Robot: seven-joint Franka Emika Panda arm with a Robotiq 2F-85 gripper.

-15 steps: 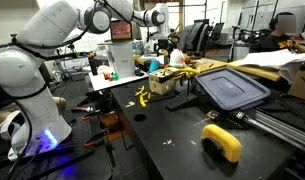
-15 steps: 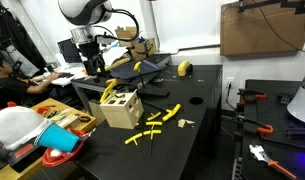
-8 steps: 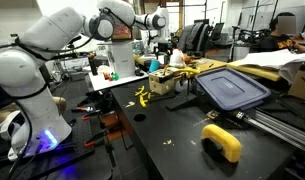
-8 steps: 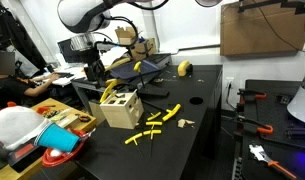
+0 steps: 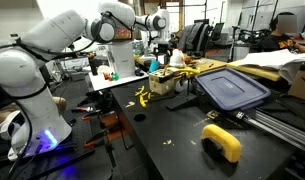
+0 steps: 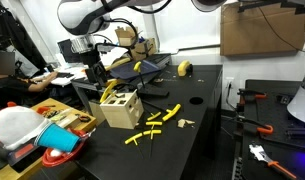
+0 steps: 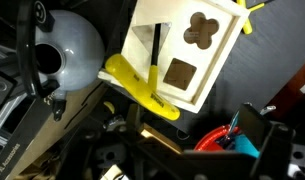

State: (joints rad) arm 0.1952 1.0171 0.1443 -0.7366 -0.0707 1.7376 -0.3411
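Observation:
A light wooden box (image 5: 164,82) with shape cut-outs stands on the black table; it also shows in an exterior view (image 6: 120,105) and in the wrist view (image 7: 192,50). Yellow pieces stick out of its top, and one long yellow piece (image 7: 142,88) lies across its edge. My gripper (image 5: 162,58) hangs just above the box in both exterior views (image 6: 100,78). In the wrist view its dark fingers (image 7: 182,150) look spread apart with nothing between them.
Loose yellow pieces (image 6: 157,125) lie on the table beside the box (image 5: 142,97). A blue lid (image 5: 232,88) and a yellow curved object (image 5: 222,142) lie on the table. A red bowl (image 6: 60,158) and a white rounded object (image 6: 12,125) sit near the box.
The gripper has come down a little towards the top of the box. The box and the loose pieces have not moved.

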